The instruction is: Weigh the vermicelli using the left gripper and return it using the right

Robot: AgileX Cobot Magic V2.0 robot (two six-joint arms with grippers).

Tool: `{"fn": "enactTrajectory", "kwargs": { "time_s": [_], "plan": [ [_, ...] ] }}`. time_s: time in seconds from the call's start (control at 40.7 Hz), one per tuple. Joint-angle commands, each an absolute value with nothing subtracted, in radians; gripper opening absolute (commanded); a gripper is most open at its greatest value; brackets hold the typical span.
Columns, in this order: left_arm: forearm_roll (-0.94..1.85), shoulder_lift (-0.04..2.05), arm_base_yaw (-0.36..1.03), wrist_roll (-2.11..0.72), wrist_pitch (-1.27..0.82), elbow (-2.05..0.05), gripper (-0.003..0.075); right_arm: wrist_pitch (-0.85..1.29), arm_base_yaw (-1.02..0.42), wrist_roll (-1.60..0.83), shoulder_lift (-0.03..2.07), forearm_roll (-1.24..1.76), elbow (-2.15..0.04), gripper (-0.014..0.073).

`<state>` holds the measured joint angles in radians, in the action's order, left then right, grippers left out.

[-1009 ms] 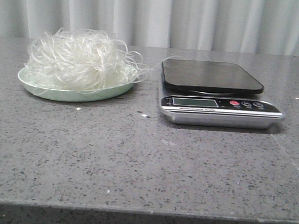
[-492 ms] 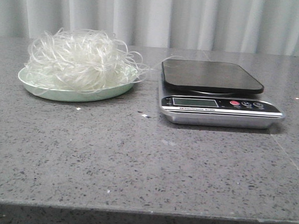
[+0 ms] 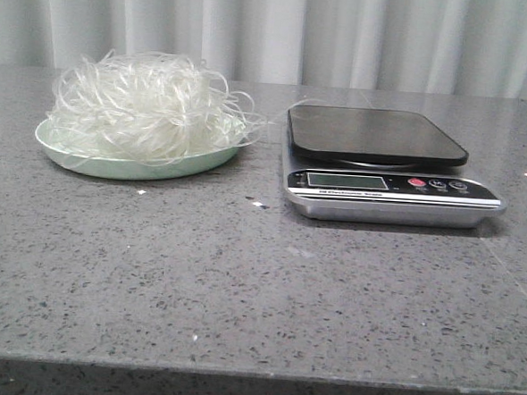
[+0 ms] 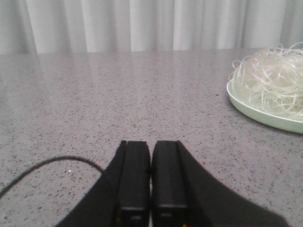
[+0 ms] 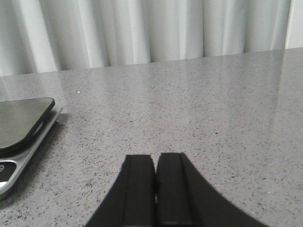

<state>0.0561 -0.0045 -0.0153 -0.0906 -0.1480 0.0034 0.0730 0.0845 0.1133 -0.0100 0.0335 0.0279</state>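
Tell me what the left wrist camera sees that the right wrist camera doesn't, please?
Only the left wrist view shows the vermicelli heaped on its pale green plate, the left claw shut and empty, and a thin black cable on the table. Only the right wrist view shows a corner of the kitchen scale and the right claw, also shut. Both show the grey speckled tabletop and the pale curtain behind.

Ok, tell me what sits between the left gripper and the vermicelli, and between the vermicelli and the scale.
Nothing visible. In the left wrist view, only bare table lies between the shut left gripper and the vermicelli on its plate. In the front view, only a bare strip of table separates plate and scale, whose platform carries nothing.
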Motion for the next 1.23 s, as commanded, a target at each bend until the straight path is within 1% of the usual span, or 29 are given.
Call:
{"fn": "enactTrajectory", "kwargs": {
  "time_s": [0.0, 0.123, 1.205],
  "plan": [
    [0.065, -0.024, -0.008, -0.079, -0.073, 0.011, 0.0137, 0.012, 0.061, 0.1, -0.027, 0.02, 0.021, 0.015],
    [0.065, -0.024, -0.008, -0.079, -0.073, 0.011, 0.0137, 0.025, 0.044, 0.1, -0.027, 0.012, 0.021, 0.015],
    [0.065, -0.024, -0.008, -0.079, -0.073, 0.011, 0.0137, 0.023, 0.044, 0.1, -0.027, 0.012, 0.021, 0.015]
  ]
}}
